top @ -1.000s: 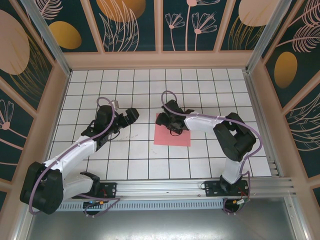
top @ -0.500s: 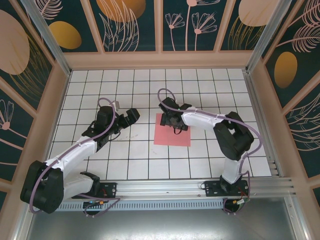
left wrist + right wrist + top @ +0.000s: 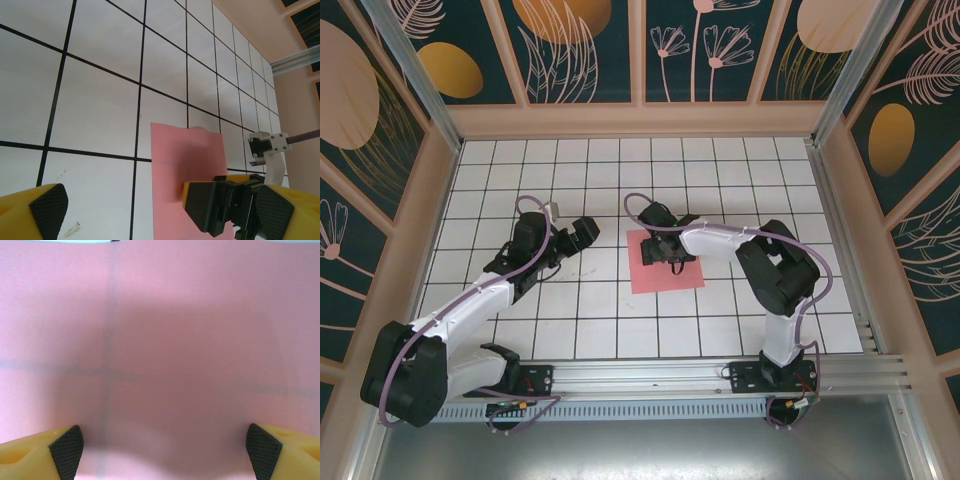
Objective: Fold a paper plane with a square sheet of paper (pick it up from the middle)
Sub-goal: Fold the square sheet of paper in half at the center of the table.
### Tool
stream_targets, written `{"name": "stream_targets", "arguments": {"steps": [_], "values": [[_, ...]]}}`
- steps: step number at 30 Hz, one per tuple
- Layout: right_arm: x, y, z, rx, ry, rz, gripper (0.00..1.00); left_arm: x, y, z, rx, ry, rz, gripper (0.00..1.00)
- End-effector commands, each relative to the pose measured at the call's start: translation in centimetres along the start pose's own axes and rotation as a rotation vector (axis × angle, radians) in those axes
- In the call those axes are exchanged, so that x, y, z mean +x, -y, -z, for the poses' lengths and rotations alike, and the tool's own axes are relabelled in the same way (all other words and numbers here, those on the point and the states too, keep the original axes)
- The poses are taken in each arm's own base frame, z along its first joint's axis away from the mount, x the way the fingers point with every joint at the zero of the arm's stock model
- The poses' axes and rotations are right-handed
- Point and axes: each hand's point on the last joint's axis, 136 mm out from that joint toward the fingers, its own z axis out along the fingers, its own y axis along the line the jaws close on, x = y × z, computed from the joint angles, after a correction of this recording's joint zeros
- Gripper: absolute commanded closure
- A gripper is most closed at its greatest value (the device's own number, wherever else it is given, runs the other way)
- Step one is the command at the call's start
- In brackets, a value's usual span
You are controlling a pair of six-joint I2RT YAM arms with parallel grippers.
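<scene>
Nothing is folded yet: the square sheet of paper (image 3: pixel 667 278) is lying flat, uncreased, on the surface (image 3: pixel 520 180) directly beneath the right jaws, which are gaping wide and gripping nothing; the left jaws are hovering beside it, fully spread, empty

White tabletop (image 3: pixel 620 330) with black grid lines; dark floral wall panels (image 3: pixel 590 50) enclose it on three sides, aluminium rail (image 3: pixel 650 376) along its near edge.

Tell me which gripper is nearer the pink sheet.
Right. The right gripper is directly over the pink sheet; the left gripper sits beside its left edge, off the paper.
</scene>
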Motion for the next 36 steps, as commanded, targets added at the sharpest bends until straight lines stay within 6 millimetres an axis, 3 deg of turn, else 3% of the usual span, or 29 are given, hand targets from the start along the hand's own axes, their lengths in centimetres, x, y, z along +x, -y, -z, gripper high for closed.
{"name": "stream_targets", "arguments": {"steps": [1, 6, 8, 10, 22, 29, 36], "values": [[1.3, 0.5, -0.4, 0.009, -0.062, 0.073, 0.11, -0.4, 0.7, 0.4, 0.017, 0.000, -0.019, 0.01], [-2.3, -0.6, 3.0, -0.031, 0.027, -0.090, 0.10, -0.3, 0.7, 0.2, 0.016, -0.008, -0.018, 0.01], [-2.6, -0.9, 3.6, -0.059, 0.035, -0.138, 0.01, -0.3, 0.6, 0.2, 0.016, -0.008, -0.015, 0.01], [-2.5, -1.5, 3.6, -0.089, 0.021, -0.144, 0.01, -0.3, 0.7, 0.2, 0.018, -0.008, -0.015, 0.01], [-0.7, -0.4, 0.0, 0.008, -0.069, 0.001, 0.02, 0.0, 0.6, 0.0, 0.020, -0.024, -0.004, 0.01], [1.6, -0.2, -1.9, -0.014, -0.134, -0.021, 0.02, 0.2, 0.4, 0.0, 0.021, -0.024, 0.006, 0.01], [3.9, 1.3, -3.2, 0.080, -0.172, -0.006, 0.04, 0.2, 0.4, -0.1, 0.018, -0.030, 0.002, 0.01]]}}
